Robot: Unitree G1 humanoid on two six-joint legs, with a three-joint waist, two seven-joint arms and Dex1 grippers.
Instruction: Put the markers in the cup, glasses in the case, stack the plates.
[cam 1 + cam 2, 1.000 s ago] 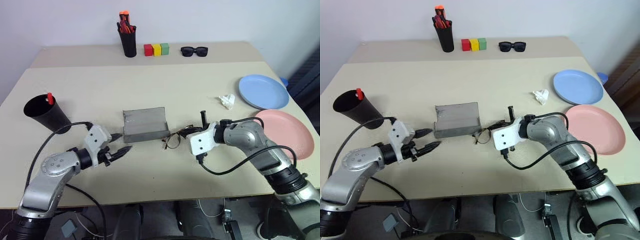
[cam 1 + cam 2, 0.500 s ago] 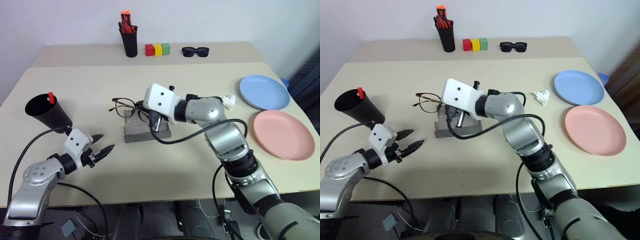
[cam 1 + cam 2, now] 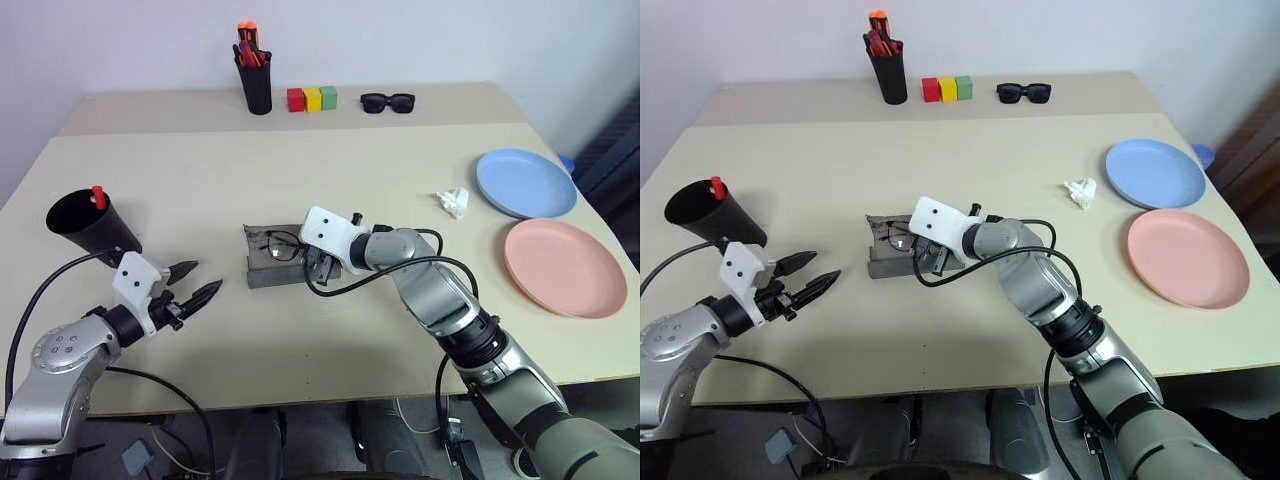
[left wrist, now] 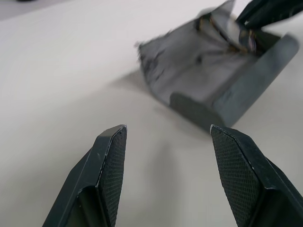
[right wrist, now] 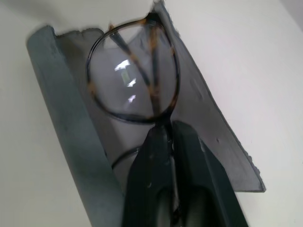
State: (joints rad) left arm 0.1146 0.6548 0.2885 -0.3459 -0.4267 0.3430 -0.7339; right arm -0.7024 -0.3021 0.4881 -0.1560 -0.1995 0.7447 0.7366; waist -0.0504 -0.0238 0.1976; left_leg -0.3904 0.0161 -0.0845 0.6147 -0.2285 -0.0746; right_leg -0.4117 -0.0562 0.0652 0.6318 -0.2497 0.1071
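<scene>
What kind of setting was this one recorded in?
Probably an indoor lab or office test bench: a plain beige table against a bare wall, laid with staged props such as coloured blocks, a pen holder and two plates.

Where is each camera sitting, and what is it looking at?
Head eyes: look down over the table; both arms show, right pincer at the case.
Left wrist: looks along the open left pincer toward the case.
Right wrist: looks along its fingers pinching the glasses inside the case.
Shared: the case.
</scene>
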